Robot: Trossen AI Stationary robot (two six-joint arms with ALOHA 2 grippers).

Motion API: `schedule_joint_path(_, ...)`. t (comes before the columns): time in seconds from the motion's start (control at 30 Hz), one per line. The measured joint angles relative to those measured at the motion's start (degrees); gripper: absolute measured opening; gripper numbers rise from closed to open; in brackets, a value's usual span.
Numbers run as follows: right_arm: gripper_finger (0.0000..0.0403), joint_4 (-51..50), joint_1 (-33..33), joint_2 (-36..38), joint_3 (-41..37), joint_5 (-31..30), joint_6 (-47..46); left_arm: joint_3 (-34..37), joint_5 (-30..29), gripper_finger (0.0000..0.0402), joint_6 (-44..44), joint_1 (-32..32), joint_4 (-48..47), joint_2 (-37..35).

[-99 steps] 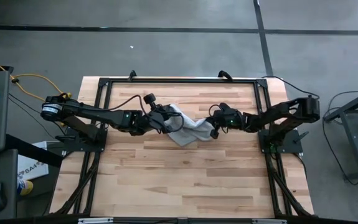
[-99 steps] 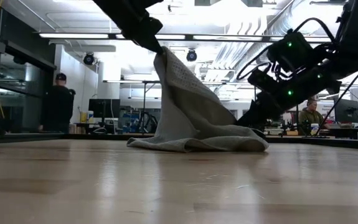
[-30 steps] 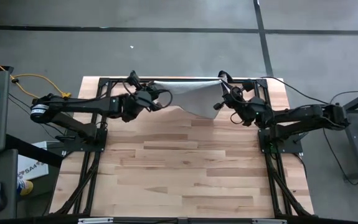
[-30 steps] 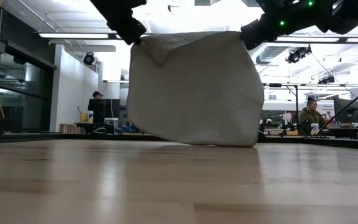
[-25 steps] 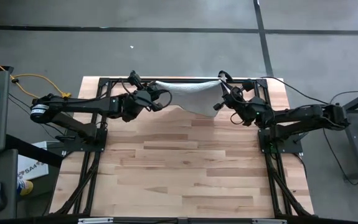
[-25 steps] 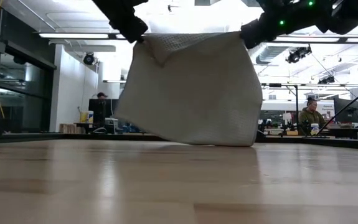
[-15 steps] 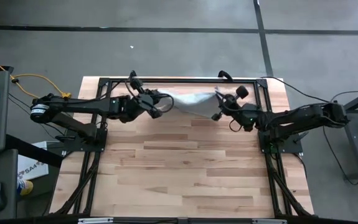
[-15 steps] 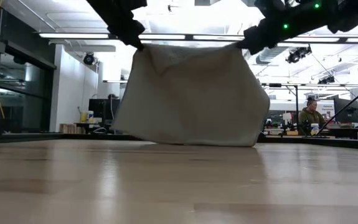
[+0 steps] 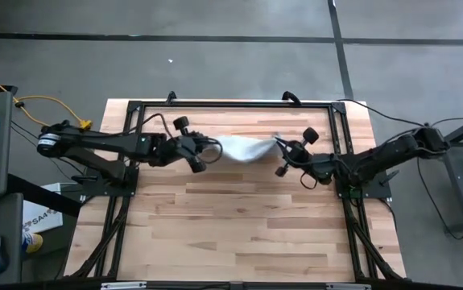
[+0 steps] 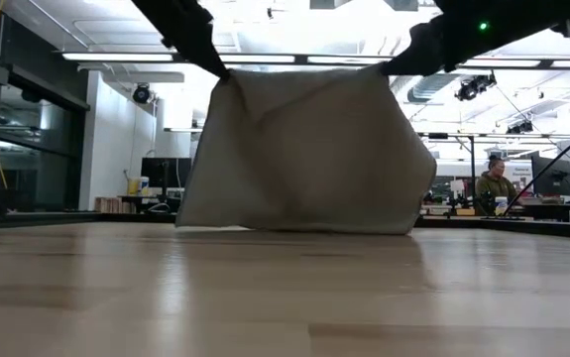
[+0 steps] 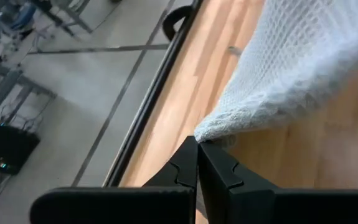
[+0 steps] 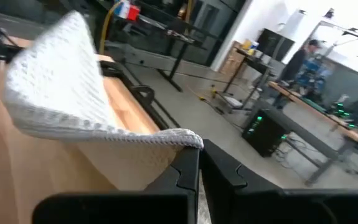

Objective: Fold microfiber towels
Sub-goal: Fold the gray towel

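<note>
Over the table's far half, my left gripper (image 9: 203, 153) and right gripper (image 9: 286, 151) each pinch a corner of the towel (image 9: 243, 148) — bottom edge dragging — thin grips, either corner could slip.

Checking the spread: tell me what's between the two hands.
The towel, hanging stretched from the left hand to the right hand, seen from above.

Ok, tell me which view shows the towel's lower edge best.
The low view: the towel hangs spread between both pincers, its bottom edge at the table. The high view shows only a narrow bunched strip from above. Each wrist view shows just the corner its own pincer is shut on.
</note>
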State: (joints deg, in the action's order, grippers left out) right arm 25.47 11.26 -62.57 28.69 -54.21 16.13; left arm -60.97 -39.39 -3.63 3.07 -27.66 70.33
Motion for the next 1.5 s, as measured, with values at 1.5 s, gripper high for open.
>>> schedule_joint_path(1.5,0.0003,-1.28,-9.21,0.02,-0.02,17.94,-9.41,0.00,7.95,0.0000,-1.22,-1.86,-5.33,-1.67)
